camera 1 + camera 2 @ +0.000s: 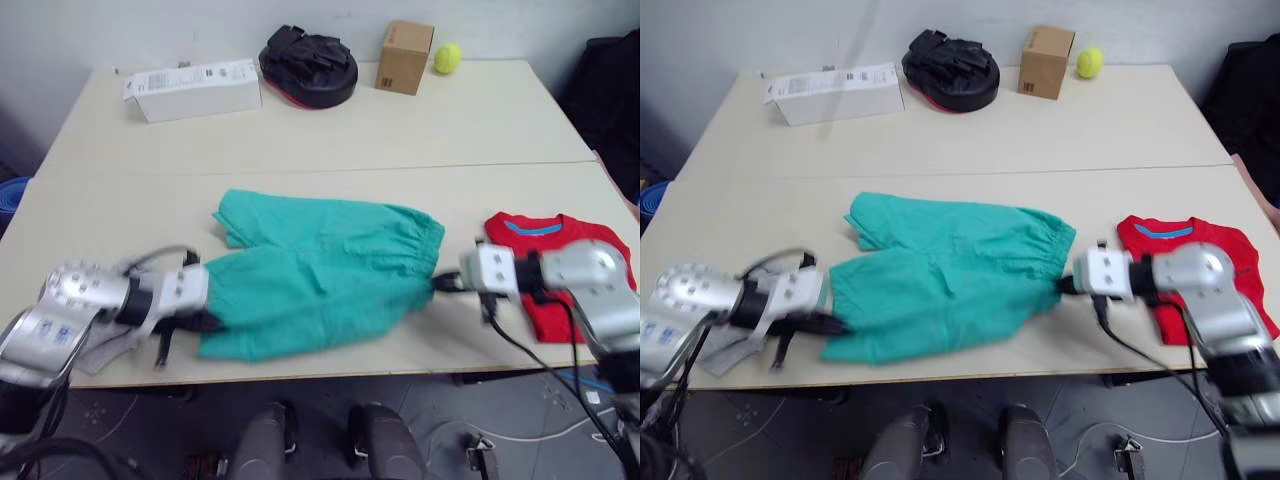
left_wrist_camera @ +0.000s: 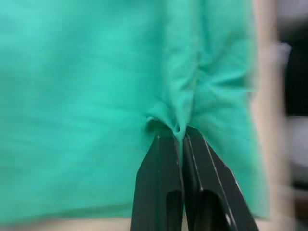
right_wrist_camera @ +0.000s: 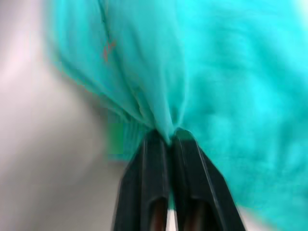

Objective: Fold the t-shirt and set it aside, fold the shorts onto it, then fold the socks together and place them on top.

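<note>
Both pairs of jaws are pinched tight on cloth. The left gripper (image 2: 182,137) has a small peak of teal fabric squeezed between its black fingers, at the leg-hem end of the shorts (image 1: 320,270), close to the bench's front edge. The right gripper (image 3: 169,137) is clamped the same way on a gathered tuck at the waistband end, where the elastic bunches up. So the shorts are held at 2 opposite ends, stretched sideways across the front half of the bench (image 1: 400,130). They don't look doubled leg over leg yet, as 1 leg corner sticks out at the back left.

Out from the right gripper, the t-shirt (image 1: 560,235) lies near the bench's right edge as a compact red block with the blue collar band showing, partly hidden behind the right arm. To my eye it is folded and set aside, so step 1 looks done. The shorts are near it but not on it.

The socks (image 1: 105,345) seem to be the grey scrap at the front left corner under the left arm, apparently untouched.

My read: about a third through. The shorts need folding and carrying onto the shirt, then the socks come last.
</note>
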You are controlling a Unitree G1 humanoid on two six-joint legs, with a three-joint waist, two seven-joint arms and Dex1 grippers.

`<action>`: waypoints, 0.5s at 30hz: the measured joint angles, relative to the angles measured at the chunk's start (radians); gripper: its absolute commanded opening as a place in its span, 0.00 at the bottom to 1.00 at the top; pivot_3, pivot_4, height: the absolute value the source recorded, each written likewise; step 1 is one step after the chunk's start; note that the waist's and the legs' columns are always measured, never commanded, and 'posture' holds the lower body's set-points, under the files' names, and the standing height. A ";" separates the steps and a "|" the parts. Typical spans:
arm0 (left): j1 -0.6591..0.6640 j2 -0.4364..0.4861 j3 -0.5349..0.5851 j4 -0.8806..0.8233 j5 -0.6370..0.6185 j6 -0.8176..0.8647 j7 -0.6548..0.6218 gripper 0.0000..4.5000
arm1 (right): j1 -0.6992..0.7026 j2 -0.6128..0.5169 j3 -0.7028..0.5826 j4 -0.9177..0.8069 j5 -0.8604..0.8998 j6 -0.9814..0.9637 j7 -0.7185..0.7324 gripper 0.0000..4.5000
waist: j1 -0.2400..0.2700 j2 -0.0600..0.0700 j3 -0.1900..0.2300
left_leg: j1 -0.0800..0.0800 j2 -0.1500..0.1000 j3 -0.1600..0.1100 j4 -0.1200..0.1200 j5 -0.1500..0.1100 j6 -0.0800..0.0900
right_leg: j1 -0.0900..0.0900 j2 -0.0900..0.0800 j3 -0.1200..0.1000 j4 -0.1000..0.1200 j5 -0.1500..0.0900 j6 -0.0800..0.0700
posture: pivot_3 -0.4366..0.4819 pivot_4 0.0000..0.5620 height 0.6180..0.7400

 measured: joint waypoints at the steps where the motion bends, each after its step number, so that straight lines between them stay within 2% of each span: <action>1: -0.096 -0.051 -0.001 0.080 0.031 -0.061 0.079 0.01 | -0.075 0.017 0.000 0.059 -0.068 -0.061 -0.125 0.00 | 0.000 0.000 0.000 | -0.010 0.002 -0.001 0.007 0.001 0.000 | -0.008 0.001 -0.001 0.002 0.001 0.000 | 0.48 0.27 1.00; 3: -0.369 -0.150 0.042 0.308 0.063 -0.167 0.290 0.01 | -0.262 0.015 -0.012 0.188 -0.236 -0.205 -0.437 0.00 | 0.004 -0.003 0.003 | -0.034 0.002 -0.003 0.018 0.002 0.001 | -0.033 -0.001 -0.004 0.021 0.002 0.001 | 0.48 0.27 1.00; 4: -0.499 -0.151 0.087 0.384 0.064 -0.199 0.369 0.01 | -0.352 0.004 -0.027 0.216 -0.294 -0.254 -0.563 0.00 | -0.003 -0.005 0.003 | -0.049 0.003 -0.004 0.023 0.002 0.001 | -0.044 -0.001 -0.007 0.024 0.002 0.002 | 0.48 0.27 1.00; 5: -0.624 -0.135 0.140 0.442 0.059 -0.226 0.423 0.01 | -0.425 -0.022 -0.051 0.238 -0.337 -0.303 -0.677 0.00 | -0.008 -0.006 0.004 | -0.054 0.001 -0.004 0.022 0.002 0.001 | -0.052 -0.001 -0.011 0.027 0.003 0.002 | 0.48 0.27 1.00; 7: -0.770 -0.075 0.201 0.447 0.030 -0.257 0.428 0.01 | -0.494 -0.097 -0.094 0.260 -0.373 -0.375 -0.812 0.00 | -0.014 -0.006 0.003 | -0.047 -0.002 -0.002 0.013 -0.002 0.002 | -0.051 -0.001 -0.018 0.027 0.003 0.002 | 0.48 0.27 1.00; 9: -0.814 -0.012 0.237 0.371 -0.021 -0.252 0.365 0.01 | -0.510 -0.163 -0.122 0.262 -0.381 -0.460 -0.876 0.00 | -0.020 -0.006 0.003 | -0.033 -0.005 -0.002 0.005 -0.005 0.006 | -0.042 -0.003 -0.024 0.028 0.003 0.002 | 0.48 0.27 1.00; 10: -0.778 0.020 0.248 0.306 -0.064 -0.201 0.309 0.01 | -0.495 -0.179 -0.127 0.264 -0.365 -0.494 -0.872 0.00 | -0.023 -0.005 0.002 | -0.022 -0.004 -0.001 0.003 -0.007 0.009 | -0.031 -0.003 -0.026 0.026 0.003 0.002 | 0.48 0.27 1.00; 12: -0.566 0.119 0.269 0.114 -0.189 -0.036 0.152 0.01 | -0.392 -0.203 -0.124 0.249 -0.270 -0.545 -0.780 0.00 | -0.033 -0.003 0.001 | 0.002 -0.002 -0.002 -0.008 -0.010 0.009 | -0.007 0.000 -0.027 0.015 0.002 0.003 | 0.48 0.27 1.00; 13: -0.397 0.177 0.270 -0.002 -0.253 0.054 0.058 0.01 | -0.311 -0.203 -0.109 0.232 -0.198 -0.554 -0.691 0.00 | -0.039 -0.002 0.001 | 0.010 0.001 -0.002 -0.015 -0.014 0.003 | 0.002 0.001 -0.023 0.003 0.001 0.002 | 0.48 0.27 1.00; 15: -0.122 0.215 0.264 -0.148 -0.307 0.136 -0.044 0.01 | -0.174 -0.202 -0.062 0.193 -0.099 -0.540 -0.554 0.00 | -0.040 -0.002 0.003 | 0.002 0.005 -0.003 -0.011 -0.016 -0.002 | 0.000 0.003 -0.015 -0.003 -0.001 0.000 | 0.48 0.27 1.00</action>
